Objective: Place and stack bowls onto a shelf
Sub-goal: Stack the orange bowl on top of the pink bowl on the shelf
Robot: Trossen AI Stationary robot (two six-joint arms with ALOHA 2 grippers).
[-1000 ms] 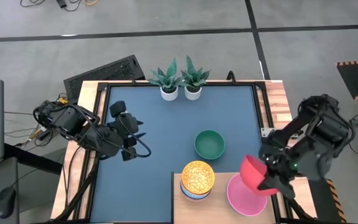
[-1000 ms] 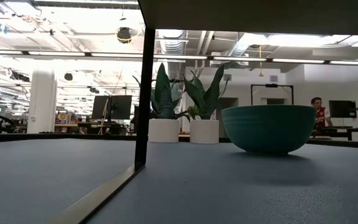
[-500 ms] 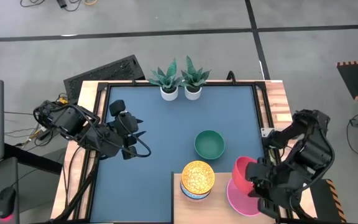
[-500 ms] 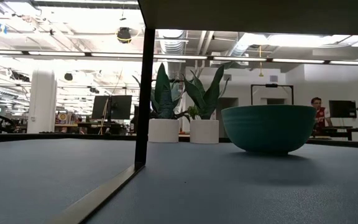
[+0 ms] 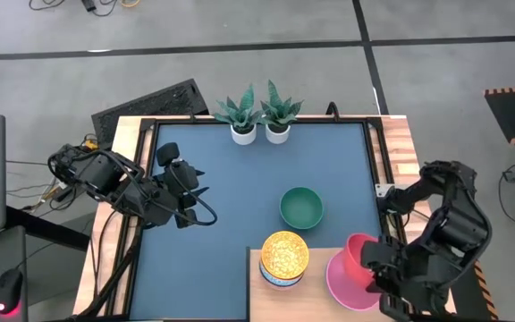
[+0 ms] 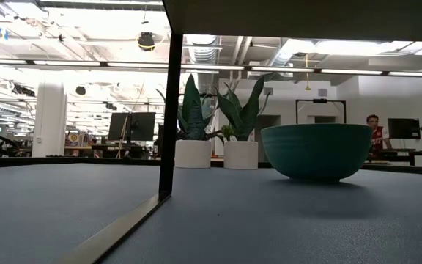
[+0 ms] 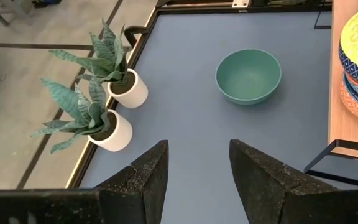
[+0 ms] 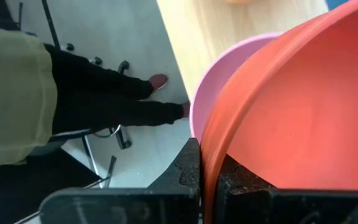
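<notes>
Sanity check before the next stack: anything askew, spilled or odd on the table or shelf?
Nothing spilled or damaged. The plain red bowl sits tilted over the larger pink bowl on the pale wood shelf, but the right gripper is clamped on its rim mid-placement. The green bowl stands upright on the blue tabletop.

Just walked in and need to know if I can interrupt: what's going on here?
The right gripper is shut on the red bowl's rim, holding it above the pink bowl on the shelf. A stack of patterned bowls sits beside it. The green bowl waits on the table; the left gripper hangs open and empty.
</notes>
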